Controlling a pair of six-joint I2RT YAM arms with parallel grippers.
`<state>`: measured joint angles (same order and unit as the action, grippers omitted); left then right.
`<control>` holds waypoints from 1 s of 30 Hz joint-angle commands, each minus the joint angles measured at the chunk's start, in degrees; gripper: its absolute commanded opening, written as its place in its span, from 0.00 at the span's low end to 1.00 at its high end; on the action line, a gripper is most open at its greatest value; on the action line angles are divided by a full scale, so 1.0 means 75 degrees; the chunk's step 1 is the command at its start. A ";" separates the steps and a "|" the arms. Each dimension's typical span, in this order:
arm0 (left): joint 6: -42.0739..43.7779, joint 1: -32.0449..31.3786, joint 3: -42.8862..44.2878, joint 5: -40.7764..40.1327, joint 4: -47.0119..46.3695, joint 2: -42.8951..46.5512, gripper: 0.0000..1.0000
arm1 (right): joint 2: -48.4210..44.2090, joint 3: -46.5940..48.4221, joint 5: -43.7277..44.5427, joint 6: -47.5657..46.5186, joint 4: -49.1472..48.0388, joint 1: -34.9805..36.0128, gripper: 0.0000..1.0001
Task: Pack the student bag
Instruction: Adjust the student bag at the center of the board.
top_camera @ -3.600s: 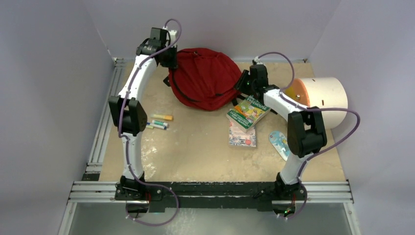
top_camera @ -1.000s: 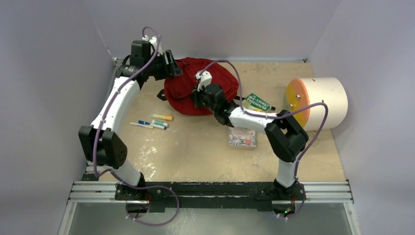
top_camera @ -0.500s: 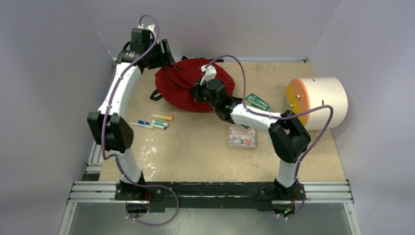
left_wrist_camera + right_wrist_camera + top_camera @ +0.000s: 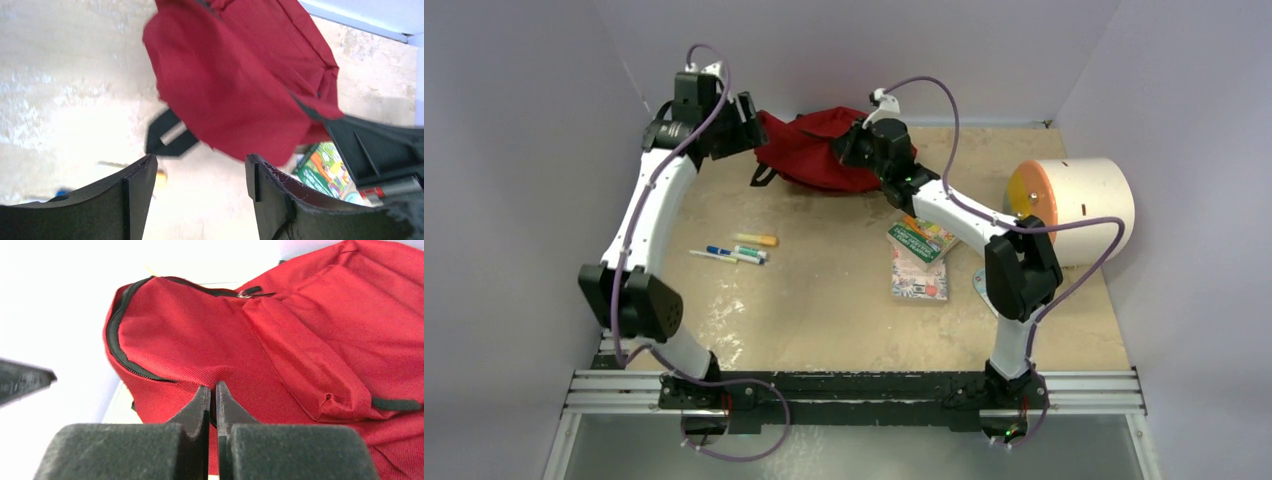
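Right wrist: right gripper point(image 4: 212, 390) jaws clamped on fold of bag point(image 4: 280, 340) fabric. Left gripper point(image 4: 200, 161) jaws wide, at bag's 9 o'clock.

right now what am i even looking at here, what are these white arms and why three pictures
These are two robot arms bolted at a table's near edge, each ending in a two-finger gripper. The wide picture comes from a camera above; the other two from wrist cameras. On the table are markers, two books and a cream cylinder; at the far end is the red student bag. The right gripper is pinched shut on the bag's fabric; the left gripper is open, holding nothing.
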<state>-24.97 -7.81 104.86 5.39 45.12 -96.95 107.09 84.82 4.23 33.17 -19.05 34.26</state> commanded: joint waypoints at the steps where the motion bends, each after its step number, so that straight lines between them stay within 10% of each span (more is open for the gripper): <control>1: -0.1172 0.0022 -0.1462 0.0436 -0.0694 0.1513 0.65 | 0.0170 0.0797 -0.0710 0.0956 -0.0492 0.0108 0.00; 10: -0.3948 -0.0038 -0.4894 0.1827 -0.3673 0.2796 0.67 | 0.0234 0.1091 -0.1273 0.1718 -0.0819 0.0125 0.00; 30: -0.5181 -0.0410 -0.5894 0.1307 -0.6843 0.1256 0.65 | 0.0038 0.0868 -0.2492 0.2441 -0.1244 0.0122 0.00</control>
<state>-62.48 -10.59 59.35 16.53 0.30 -84.88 111.44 89.47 -10.48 49.15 -20.91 34.98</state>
